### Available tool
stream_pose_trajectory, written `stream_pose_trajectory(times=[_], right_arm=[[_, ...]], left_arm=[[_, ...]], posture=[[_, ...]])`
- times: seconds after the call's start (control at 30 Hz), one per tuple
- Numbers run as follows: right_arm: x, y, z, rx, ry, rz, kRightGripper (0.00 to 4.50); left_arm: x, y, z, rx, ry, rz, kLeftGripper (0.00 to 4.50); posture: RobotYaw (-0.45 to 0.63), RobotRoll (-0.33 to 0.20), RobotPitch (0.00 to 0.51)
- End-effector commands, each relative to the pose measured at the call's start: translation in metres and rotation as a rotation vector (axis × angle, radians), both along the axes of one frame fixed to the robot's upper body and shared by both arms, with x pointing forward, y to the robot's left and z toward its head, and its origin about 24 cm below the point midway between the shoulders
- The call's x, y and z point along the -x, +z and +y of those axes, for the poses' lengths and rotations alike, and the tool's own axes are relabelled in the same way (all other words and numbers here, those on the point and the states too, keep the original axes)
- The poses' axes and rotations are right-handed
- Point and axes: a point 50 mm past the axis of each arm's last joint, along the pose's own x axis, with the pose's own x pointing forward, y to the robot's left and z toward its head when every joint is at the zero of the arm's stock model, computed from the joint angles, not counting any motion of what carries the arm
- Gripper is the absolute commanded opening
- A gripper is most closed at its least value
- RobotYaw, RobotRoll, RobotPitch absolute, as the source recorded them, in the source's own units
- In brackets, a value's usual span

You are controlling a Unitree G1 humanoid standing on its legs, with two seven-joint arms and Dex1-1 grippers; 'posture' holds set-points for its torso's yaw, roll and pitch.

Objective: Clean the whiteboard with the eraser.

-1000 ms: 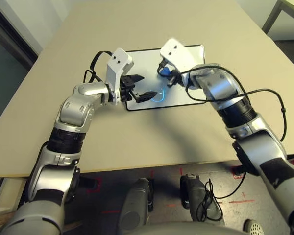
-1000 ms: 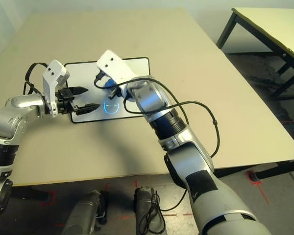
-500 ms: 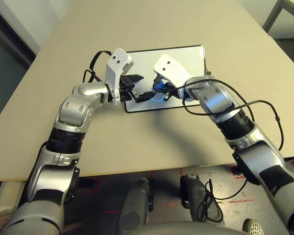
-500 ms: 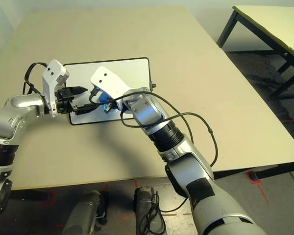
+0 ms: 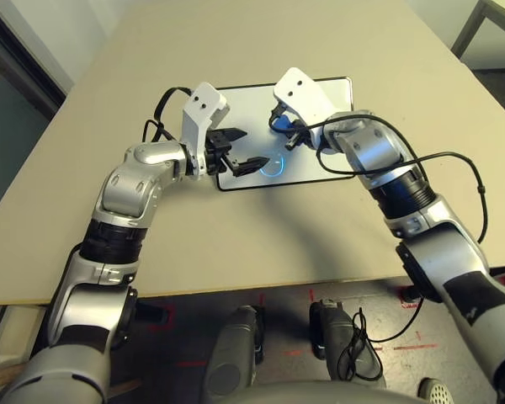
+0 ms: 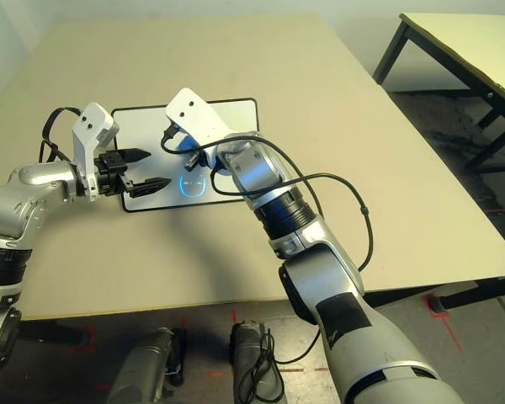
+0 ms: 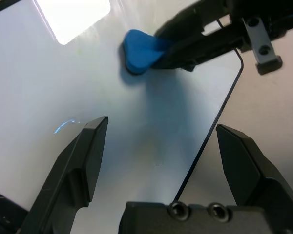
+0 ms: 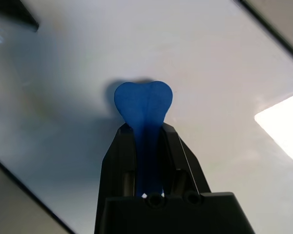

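The board [image 5: 261, 126] lies flat on the tabletop [image 5: 236, 236], in its near half and a bit toward the left edge. It is white with a thin black frame. A small blue reflection [image 5: 273, 165], curved like part of a ring, shows on the board close to its near edge. The right claw [image 8: 145, 127] is squeezed tight on the eraser [image 8: 143, 105], a little blue block. Its black fingers [image 8: 116, 161] pinch the thin middle, and the wide round end pokes out past the tips. The eraser is over the middle of the board, and it casts a dark shadow there. It is held clear of the white part. The left claw [image 7: 156, 139] is spread wide with nothing in it. It hangs over the near left corner of the board, just beside the blue reflection, with the board's black frame running between its two fingers [image 7: 83, 156]. The two claws are near each other but apart.
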Motion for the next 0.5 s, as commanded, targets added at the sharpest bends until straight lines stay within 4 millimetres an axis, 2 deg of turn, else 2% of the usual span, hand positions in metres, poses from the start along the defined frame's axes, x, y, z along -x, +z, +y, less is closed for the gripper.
stream_pose_trajectory(times=[0.03,0.1,0.17,0.23,0.37,0.5], right_arm=[[0.013,-0.032,-0.003,0.094,0.009,0.126,0.56],[0.018,-0.037,-0.003,0.111,0.02,0.147,0.56],[0.017,-0.033,-0.002,0.099,0.016,0.128,0.56],[0.012,-0.025,-0.001,0.072,0.005,0.092,0.56],[-0.008,0.007,0.001,-0.027,-0.039,-0.04,0.56],[-0.015,0.017,0.004,-0.07,-0.044,-0.084,0.55]], left_arm=[[0.001,-0.002,0.001,-0.006,0.002,0.009,4.5],[0.001,-0.003,0.001,-0.007,0.001,0.01,4.5],[0.0,-0.002,0.001,-0.007,-0.001,0.009,4.5],[0.0,-0.003,0.001,-0.006,-0.002,0.009,4.5],[0.0,-0.004,0.0,-0.005,-0.004,0.01,4.5],[0.0,-0.004,0.0,-0.004,-0.005,0.011,4.5]], posture=[[0.04,0.0,0.177],[0.04,0.0,0.177],[0.04,0.0,0.178],[0.04,0.0,0.178],[0.04,0.0,0.177],[0.04,0.0,0.178]])
